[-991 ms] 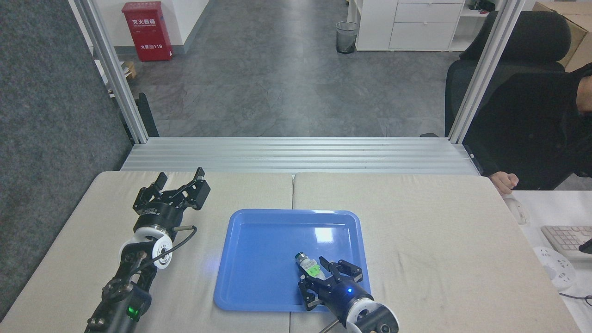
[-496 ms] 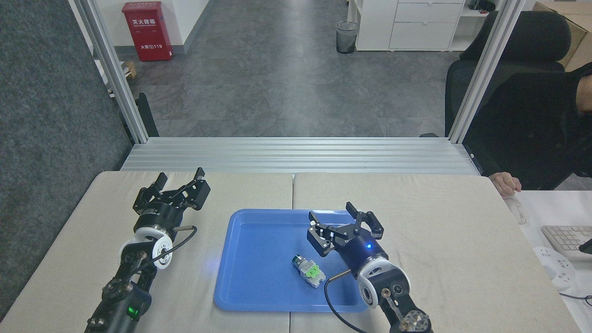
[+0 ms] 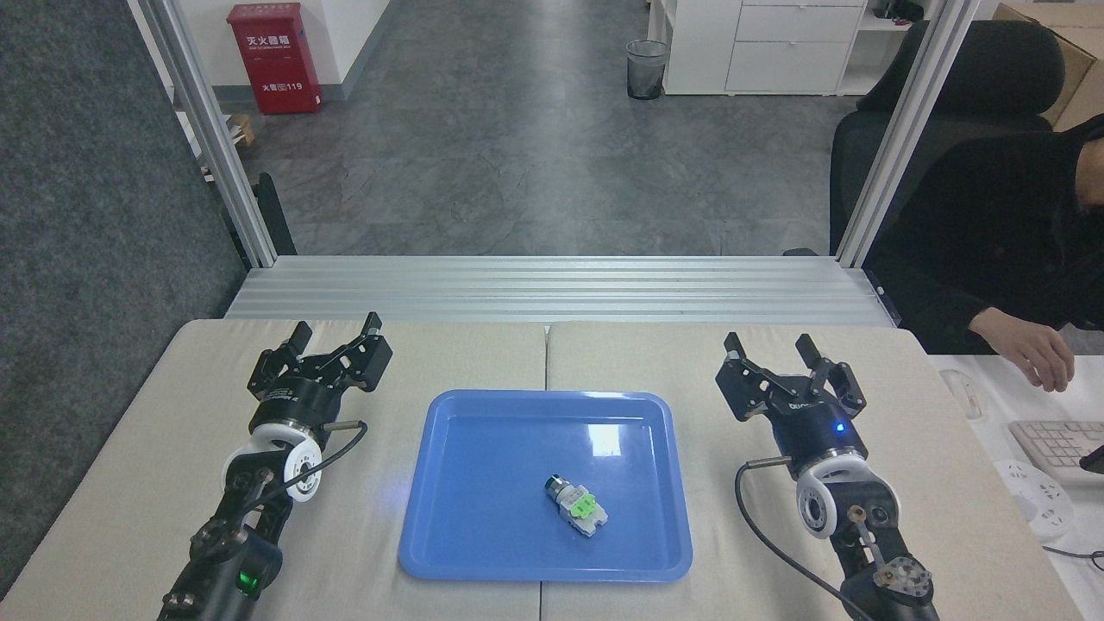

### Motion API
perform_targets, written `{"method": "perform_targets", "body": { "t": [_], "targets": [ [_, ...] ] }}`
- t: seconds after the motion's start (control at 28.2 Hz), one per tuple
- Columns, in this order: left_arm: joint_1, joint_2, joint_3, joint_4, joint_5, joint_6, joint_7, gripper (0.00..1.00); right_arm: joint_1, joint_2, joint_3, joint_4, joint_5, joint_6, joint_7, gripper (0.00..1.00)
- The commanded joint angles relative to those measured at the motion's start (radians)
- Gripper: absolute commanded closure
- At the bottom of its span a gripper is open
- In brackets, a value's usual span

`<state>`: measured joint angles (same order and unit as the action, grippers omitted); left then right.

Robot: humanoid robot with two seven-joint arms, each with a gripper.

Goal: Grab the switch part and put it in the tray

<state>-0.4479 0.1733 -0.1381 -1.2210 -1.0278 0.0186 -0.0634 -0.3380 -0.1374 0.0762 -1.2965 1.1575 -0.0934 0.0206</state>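
Observation:
The switch part (image 3: pixel 576 504), a pale block with a green piece on top and a dark round end, lies inside the blue tray (image 3: pixel 466 526), right of its middle. My right gripper (image 3: pixel 770 348) stands open over the table to the right of the tray, well apart from the part, with nothing between its fingers. To the left of the tray my left gripper (image 3: pixel 336 328) is open and holds nothing.
A person in dark clothes sits at the far right, one hand (image 3: pixel 1031 354) over the neighbouring white desk near a keyboard (image 3: pixel 1056 444). An aluminium frame rail (image 3: pixel 552 289) runs along the table's far edge. The beige table (image 3: pixel 776 535) has a seam down its middle.
My right gripper let go of the switch part in the tray, then rose and swung right, off the tray. The part stays where it was dropped. The person's hand moved right.

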Motion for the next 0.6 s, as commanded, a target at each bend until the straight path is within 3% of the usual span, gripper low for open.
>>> {"method": "perform_targets", "body": {
  "t": [0.0, 0.57],
  "targets": [
    [0.0, 0.0, 0.0, 0.0, 0.0, 0.0, 0.001, 0.0, 0.024, -0.13, -0.15, -0.009, -0.039, -0.019, -0.011, 0.01],
    [0.0, 0.0, 0.0, 0.0, 0.0, 0.0, 0.001, 0.0, 0.025, -0.136, -0.15, -0.009, -0.038, -0.023, -0.008, 0.01]
  ]
}}
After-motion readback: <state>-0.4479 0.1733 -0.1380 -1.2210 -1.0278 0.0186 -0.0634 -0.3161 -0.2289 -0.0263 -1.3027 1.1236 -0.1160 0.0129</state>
